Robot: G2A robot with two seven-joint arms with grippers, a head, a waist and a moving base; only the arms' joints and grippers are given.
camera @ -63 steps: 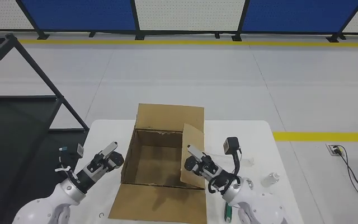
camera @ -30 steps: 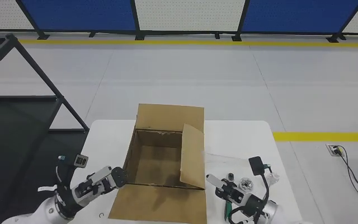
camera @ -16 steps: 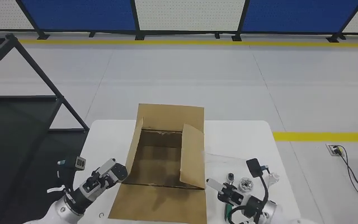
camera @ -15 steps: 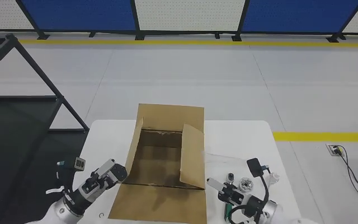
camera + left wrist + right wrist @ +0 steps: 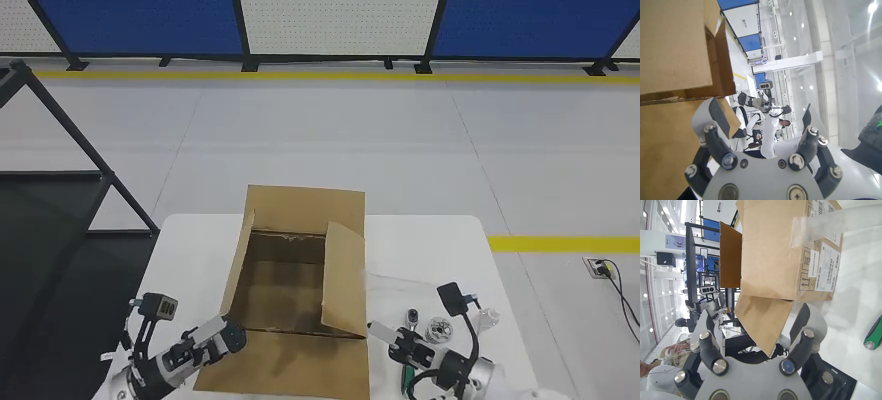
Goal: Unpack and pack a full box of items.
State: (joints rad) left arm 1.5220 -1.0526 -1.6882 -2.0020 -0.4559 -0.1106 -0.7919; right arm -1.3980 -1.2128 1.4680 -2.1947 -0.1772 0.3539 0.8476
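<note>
A: ok so where's the box (image 5: 305, 210) sitting, and how much room is around it?

B: Middle of the white table (image 5: 190, 255), open on top. The far flap is folded back flat, the near flap is laid out toward the table's front edge, and one side flap stands upright on the right. Left of the box the tabletop is bare. The right side is tighter, with a strip of clear packing tape trailing off the wall.

A: grippers?

B: Both are held well above the table, near the box's front corners. The left gripper (image 5: 761, 117) has its jaws spread wide, the gap empty, nothing pinched. Same deal for the right gripper (image 5: 753, 321): wide apart, nothing between its fingers (image 5: 800, 321).

A: materials?

B: Plain matte corrugated cardboard with ragged flap edges and white printed labels on the outer wall by the tape. Brown floor inside. The fingers are white shells with flat black pads.

A: anything in the way?

B: A green-handled tool (image 5: 873, 332) lies on the table near the right gripper. A small round metal part (image 5: 437, 327) and a little white bottle (image 5: 485, 318) sit further right.
</note>
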